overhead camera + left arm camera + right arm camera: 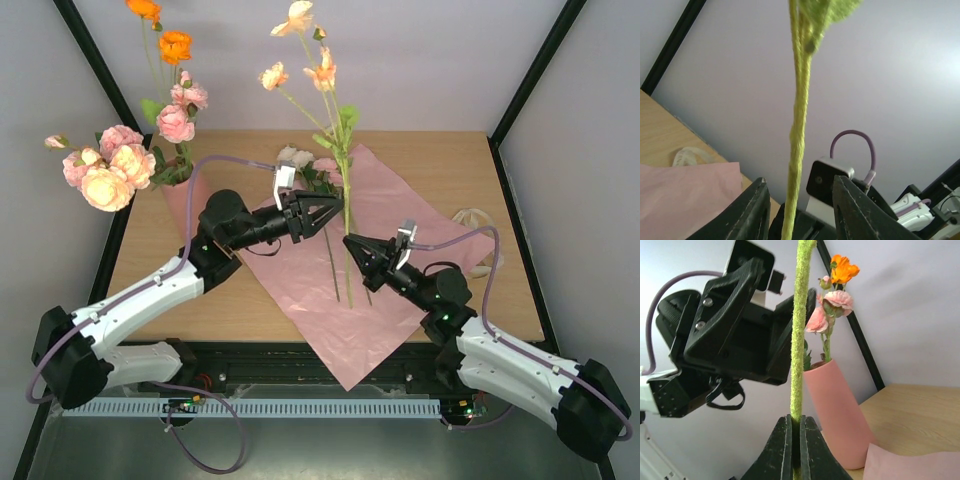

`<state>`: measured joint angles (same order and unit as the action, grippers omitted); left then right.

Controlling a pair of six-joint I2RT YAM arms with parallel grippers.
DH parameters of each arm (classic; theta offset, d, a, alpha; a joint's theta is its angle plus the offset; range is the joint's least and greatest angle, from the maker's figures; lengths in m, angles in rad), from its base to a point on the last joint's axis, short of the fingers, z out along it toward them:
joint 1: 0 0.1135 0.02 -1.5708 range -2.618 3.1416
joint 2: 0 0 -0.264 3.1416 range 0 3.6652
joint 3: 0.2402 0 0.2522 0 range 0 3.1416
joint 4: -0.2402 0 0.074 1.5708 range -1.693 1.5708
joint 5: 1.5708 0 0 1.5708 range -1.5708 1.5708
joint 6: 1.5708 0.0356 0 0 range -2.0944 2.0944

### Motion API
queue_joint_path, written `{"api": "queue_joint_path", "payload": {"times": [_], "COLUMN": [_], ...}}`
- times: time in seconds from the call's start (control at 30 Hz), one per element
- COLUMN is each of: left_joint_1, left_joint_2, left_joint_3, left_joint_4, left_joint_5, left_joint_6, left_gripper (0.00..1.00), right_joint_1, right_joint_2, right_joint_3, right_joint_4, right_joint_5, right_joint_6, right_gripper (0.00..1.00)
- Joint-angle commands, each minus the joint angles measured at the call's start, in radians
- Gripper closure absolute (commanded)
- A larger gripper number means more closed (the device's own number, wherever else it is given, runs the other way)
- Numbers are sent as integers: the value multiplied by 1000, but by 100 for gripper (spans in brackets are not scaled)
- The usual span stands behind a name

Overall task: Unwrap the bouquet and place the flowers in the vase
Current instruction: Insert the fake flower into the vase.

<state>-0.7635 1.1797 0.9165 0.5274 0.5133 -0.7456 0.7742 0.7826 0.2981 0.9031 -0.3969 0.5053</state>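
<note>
On the wooden table (pixel 470 170), the glossy pink wrapping sheet (pixel 405 205) is lying unfolded; the salmon-pink cylinder vase (pixel 835 410) is standing rear-left, holding blooms (pixel 837 300). The right gripper (pixel 796 421) is pinching a fuzzy green flower stem (pixel 800 340) upright; the left gripper (pixel 797 186) is straddling it, jaws spread. Likely a handover: left must clamp before right releases.

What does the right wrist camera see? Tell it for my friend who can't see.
The right gripper pinches a fuzzy green stem that stands straight up. The black left gripper hangs open behind it, upper left. A pink vase with pink and orange flowers stands at the right.
</note>
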Motion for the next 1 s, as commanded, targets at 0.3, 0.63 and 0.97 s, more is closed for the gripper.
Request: {"api": "queue_joint_path", "payload": {"times": [0.3,0.63,0.97], "left_joint_1": [-5,-5,-5], "left_joint_2": [22,-30,-158], "left_joint_3": [67,45,56], "left_joint_4": [8,-67,-292], "left_joint_5": [16,-63,-441], "left_joint_6": [8,145,511], "left_gripper": [84,98,98], "right_joint_1": [36,36,37], "right_joint_2": [6,-22,-94], "right_joint_3": [3,-19,-36], "right_joint_4": [0,-36,-114], "right_joint_5": [-46,27,148], "right_joint_6": [-56,-70,-88], "right_gripper": [99,74,19]}}
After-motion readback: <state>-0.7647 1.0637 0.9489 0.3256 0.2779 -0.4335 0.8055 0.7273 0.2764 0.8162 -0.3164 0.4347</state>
